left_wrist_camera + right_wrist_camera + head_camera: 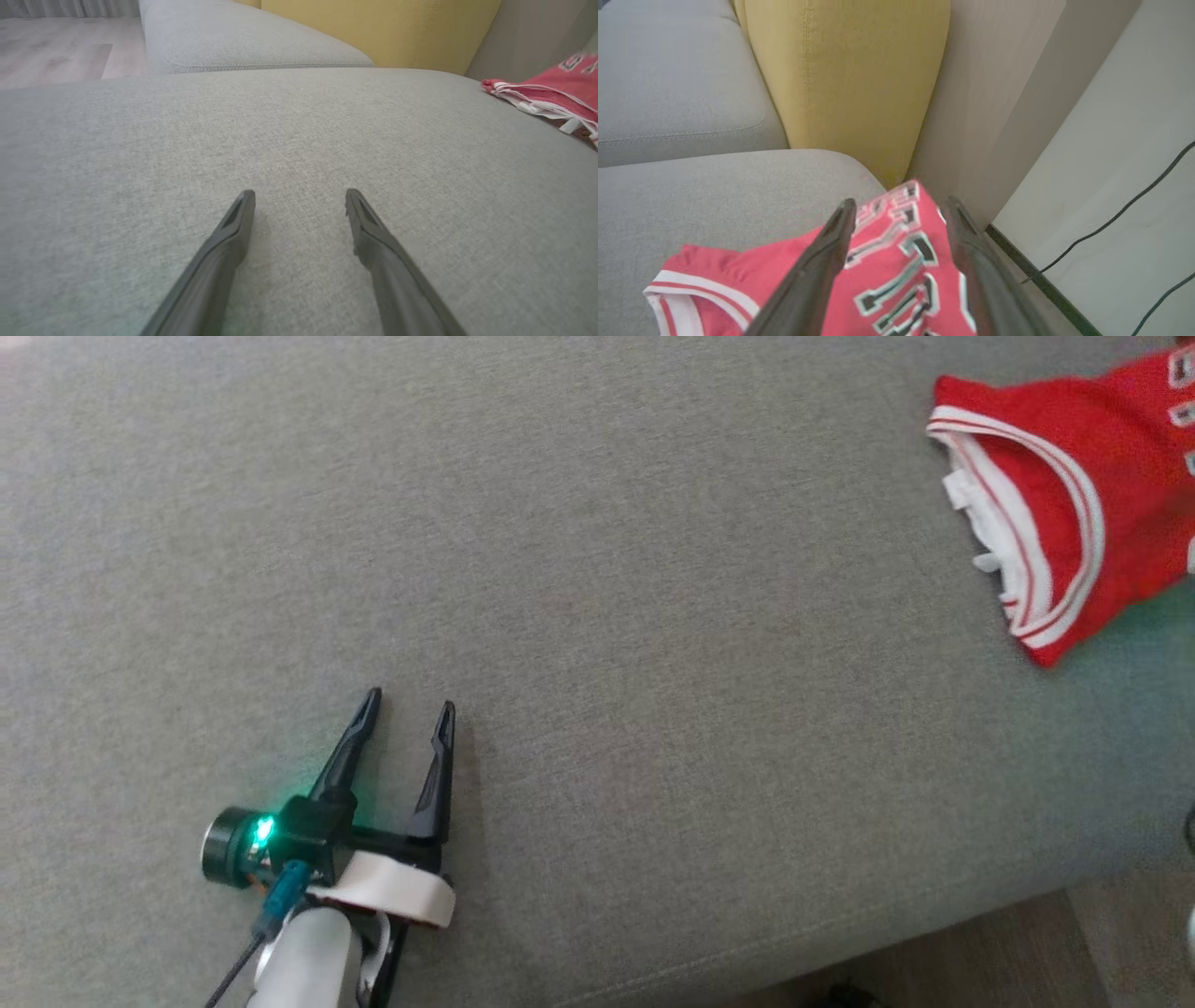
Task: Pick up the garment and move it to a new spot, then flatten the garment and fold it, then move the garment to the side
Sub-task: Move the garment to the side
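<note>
Wide open, empty on left gripper (pixel 411 700) and right gripper (pixel 900 203). Could snag red jersey (pixel 901 280) beneath right fingers (pixel 817 270), dragging it off the sofa cushion (pixel 714 200).

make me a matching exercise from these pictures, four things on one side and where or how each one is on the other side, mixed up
Things:
1 garment
2 left gripper
3 right gripper
4 yellow cushion

Place or state:
a open, over bare grey seat
b standing at the back of the seat
c open, over the garment's lettering
d lying at the seat's right end

Pairs: 1-d, 2-a, 3-c, 4-b
</note>
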`<state>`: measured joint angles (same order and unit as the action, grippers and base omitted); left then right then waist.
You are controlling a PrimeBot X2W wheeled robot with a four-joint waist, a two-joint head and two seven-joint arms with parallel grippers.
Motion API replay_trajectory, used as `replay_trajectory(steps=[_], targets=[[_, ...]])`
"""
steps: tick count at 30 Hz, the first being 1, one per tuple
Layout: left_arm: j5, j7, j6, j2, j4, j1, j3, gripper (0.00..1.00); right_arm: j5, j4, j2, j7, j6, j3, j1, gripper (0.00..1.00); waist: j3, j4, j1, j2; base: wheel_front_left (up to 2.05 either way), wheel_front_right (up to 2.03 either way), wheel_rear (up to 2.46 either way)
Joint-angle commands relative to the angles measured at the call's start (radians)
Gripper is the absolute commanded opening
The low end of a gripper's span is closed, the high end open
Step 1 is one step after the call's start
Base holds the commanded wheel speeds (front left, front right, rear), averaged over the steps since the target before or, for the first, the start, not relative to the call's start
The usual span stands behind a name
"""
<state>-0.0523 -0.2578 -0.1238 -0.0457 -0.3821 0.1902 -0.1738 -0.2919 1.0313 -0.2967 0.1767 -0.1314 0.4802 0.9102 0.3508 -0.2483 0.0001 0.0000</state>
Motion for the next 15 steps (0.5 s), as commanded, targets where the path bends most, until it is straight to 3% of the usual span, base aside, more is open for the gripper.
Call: replay_trajectory(steps=[1,7,15], targets=[[0.002,-0.004,0.001,-0.013,0.007,0.020,0.040,1.00,-0.053,-0.060,0.025,0.028,0.001,0.028,0.015,1.00,-0.009,0.007,-0.0001,0.0000,0.00,0.00,0.00],[-0.004,-0.004,0.007,-0.010,0.009,0.004,0.053,1.00,-0.079,-0.075,0.127,0.078,0.001,0.017,0.014,1.00,-0.058,0.023,-0.0001,0.0000,0.00,0.00,0.00],[-0.023,-0.004,0.034,-0.006,0.008,-0.033,0.080,1.00,0.091,-0.194,0.238,0.085,0.001,-0.188,-0.132,1.00,-0.147,0.105,-0.0001,0.0000,0.00,0.00,0.00]])
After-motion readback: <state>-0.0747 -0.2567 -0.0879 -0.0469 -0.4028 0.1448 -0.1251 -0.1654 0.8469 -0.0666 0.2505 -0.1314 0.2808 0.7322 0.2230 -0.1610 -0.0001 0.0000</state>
